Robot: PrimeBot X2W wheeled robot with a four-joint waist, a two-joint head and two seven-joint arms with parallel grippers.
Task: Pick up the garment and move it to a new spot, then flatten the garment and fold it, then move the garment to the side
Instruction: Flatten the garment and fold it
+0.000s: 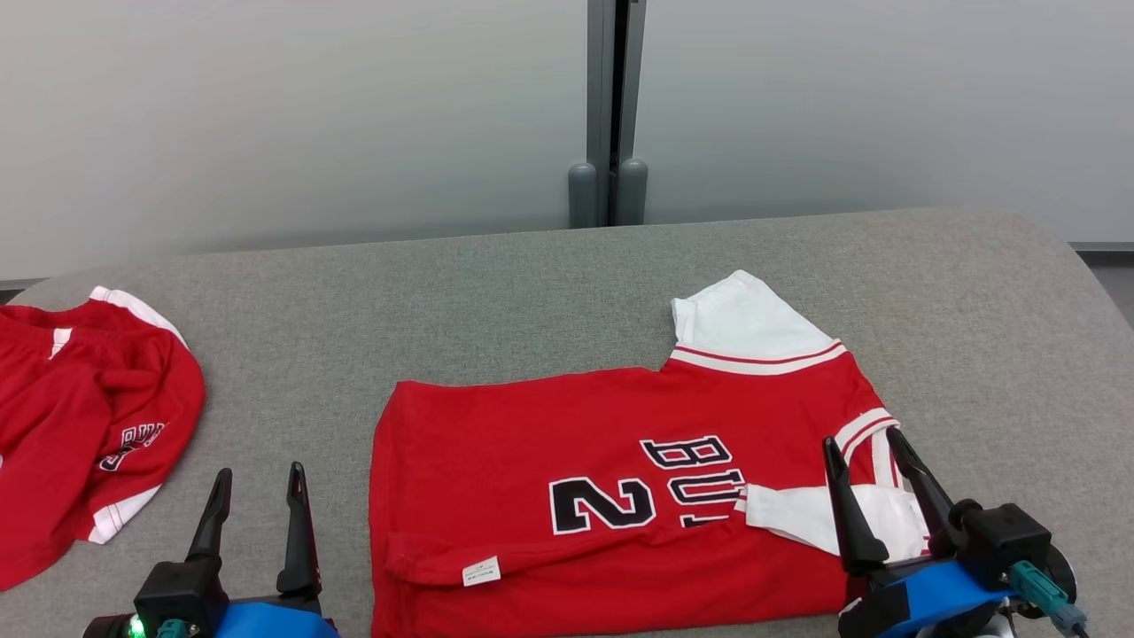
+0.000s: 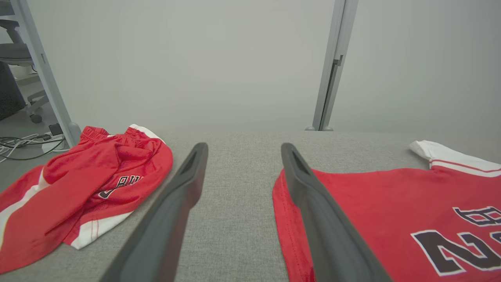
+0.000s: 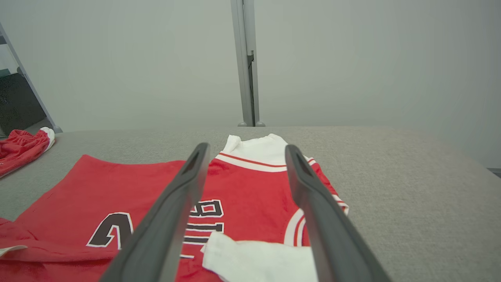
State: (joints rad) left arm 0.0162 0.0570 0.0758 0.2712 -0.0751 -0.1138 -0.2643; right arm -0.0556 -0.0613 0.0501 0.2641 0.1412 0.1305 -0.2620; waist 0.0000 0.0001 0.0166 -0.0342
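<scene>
Table (image 1: pixel 496 292): jersey (image 1: pixel 620 496) lies flat on it. To the jersey's left, well apart — shorts (image 1: pixel 80 425), also on the table. Behind the jersey, past the table — post (image 1: pixel 609 106). Just left of the jersey, left gripper (image 1: pixel 259 471); over its right end, right gripper (image 1: pixel 861 437).

Head camera looks down; low wrist cameras face the wall (image 2: pixel 195 58); all share the shirt (image 1: pixel 620 478).

this is looking like an office-style robotics lab: pale matte partition panels (image 1: pixel 266 115) are standing behind the grey fabric-covered bench (image 1: pixel 532 292), a grey metal post (image 1: pixel 611 106) is joining them, and a wheeled office chair (image 2: pixel 15 53) and loose floor cables (image 2: pixel 23 143) are sitting alongside.
</scene>
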